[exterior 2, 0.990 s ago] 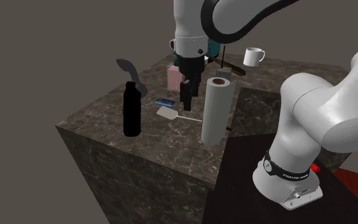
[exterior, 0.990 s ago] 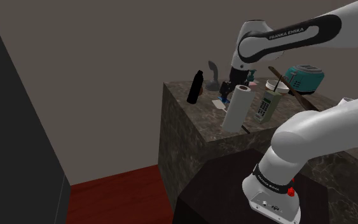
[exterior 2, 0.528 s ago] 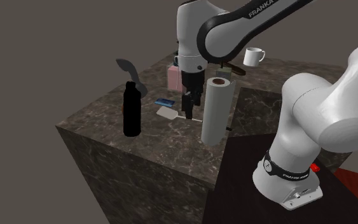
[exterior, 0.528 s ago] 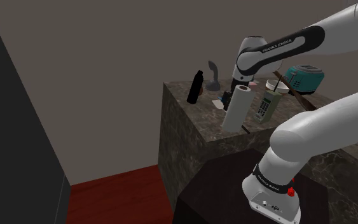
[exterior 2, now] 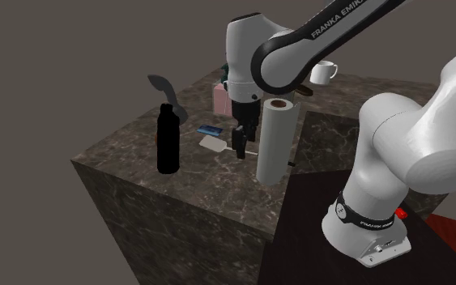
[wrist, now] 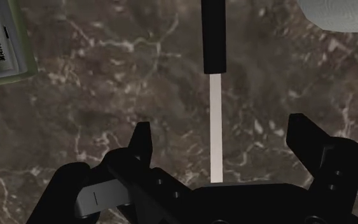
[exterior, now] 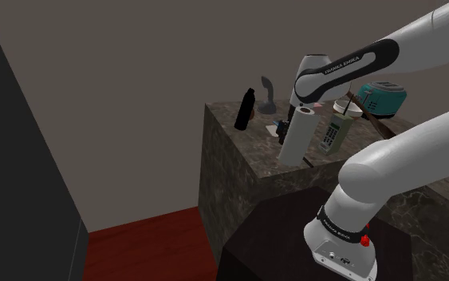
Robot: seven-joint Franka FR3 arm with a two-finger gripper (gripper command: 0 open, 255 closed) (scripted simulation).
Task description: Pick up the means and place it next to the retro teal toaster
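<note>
Lowered in the last second to just above the surface (exterior 2: pixel 137 162); tool (wrist: pixel 222 130) wide open, empty, straddling the spatula (wrist: pixel 216 121) shaft. Likely ready to close; toaster (exterior: pixel 384 96) still ahead.

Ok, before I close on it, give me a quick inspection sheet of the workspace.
Surface: dark marbled counter, crowded.
Job's things: tool with a thin white shaft and black grip, lying flat on the counter; teal toaster upright, at the shoulder view's right.
Clutter: black bottle, paper towel roll close beside the gripper, white mug, pink box, green-grey brick phone.
Grippers: gripper, jaws open, one on either side of the tool's shaft, not touching it.
Cables: nothing seen.
Surroundings: plain wall, red-brown floor, dark stand.
</note>
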